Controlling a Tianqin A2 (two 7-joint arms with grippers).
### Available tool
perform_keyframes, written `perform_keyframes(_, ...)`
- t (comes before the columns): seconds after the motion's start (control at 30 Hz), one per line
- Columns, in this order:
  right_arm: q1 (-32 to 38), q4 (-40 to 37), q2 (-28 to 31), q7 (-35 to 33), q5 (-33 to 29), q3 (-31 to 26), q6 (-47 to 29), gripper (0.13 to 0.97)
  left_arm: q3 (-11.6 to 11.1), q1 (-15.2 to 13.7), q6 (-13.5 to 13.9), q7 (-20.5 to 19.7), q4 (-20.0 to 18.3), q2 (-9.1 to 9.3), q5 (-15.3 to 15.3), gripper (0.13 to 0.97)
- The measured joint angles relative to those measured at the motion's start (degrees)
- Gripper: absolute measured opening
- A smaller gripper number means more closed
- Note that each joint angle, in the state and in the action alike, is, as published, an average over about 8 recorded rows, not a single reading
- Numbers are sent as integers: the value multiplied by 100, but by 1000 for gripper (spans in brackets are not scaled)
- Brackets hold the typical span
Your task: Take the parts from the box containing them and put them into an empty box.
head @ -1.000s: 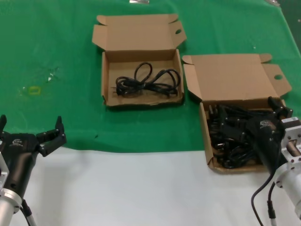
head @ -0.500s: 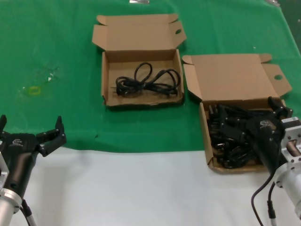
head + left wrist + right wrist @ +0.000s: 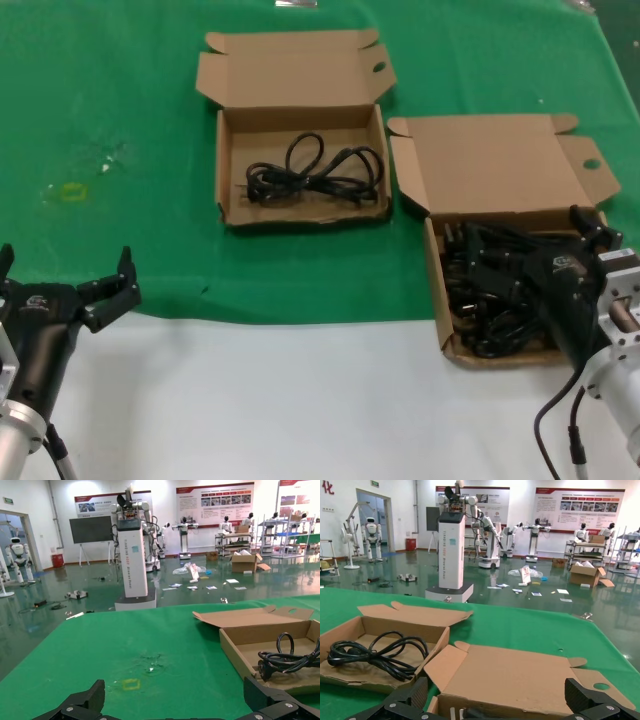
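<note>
A shallow brown box (image 3: 437, 290) at the right holds a pile of black cords (image 3: 488, 300); its lid (image 3: 490, 170) lies open behind it. My right gripper (image 3: 525, 245) hangs open over this pile, holding nothing; its wrist view (image 3: 495, 690) looks across the lid (image 3: 520, 670). A second like box (image 3: 300, 220) at the back centre holds one coiled cord (image 3: 310, 180), which also shows in the right wrist view (image 3: 375, 652) and the left wrist view (image 3: 285, 657). My left gripper (image 3: 62, 268) is open and empty at the near left, parked.
A green cloth (image 3: 120, 100) covers the far part of the table, with bare white table (image 3: 300, 400) in front. A small yellow mark (image 3: 72, 190) lies on the cloth at the left. A cable (image 3: 555, 420) hangs by my right arm.
</note>
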Motion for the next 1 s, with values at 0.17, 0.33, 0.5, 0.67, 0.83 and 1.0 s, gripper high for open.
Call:
perform_keyframes(0.17, 0, 0, 0, 0, 0, 0, 0, 966, 0, 0, 0, 0, 0, 0, 0, 966)
perform_keyframes(0.33, 0, 0, 0, 0, 0, 0, 0, 966, 0, 0, 0, 0, 0, 0, 0, 966)
perform_keyframes(0.5, 0, 0, 0, 0, 0, 0, 0, 966, 0, 0, 0, 0, 0, 0, 0, 966)
perform_keyframes(0.67, 0, 0, 0, 0, 0, 0, 0, 966, 0, 0, 0, 0, 0, 0, 0, 966)
perform_keyframes(0.83, 0, 0, 0, 0, 0, 0, 0, 966, 0, 0, 0, 0, 0, 0, 0, 966)
perform_keyframes(1.0, 0, 0, 0, 0, 0, 0, 0, 966, 0, 0, 0, 0, 0, 0, 0, 966)
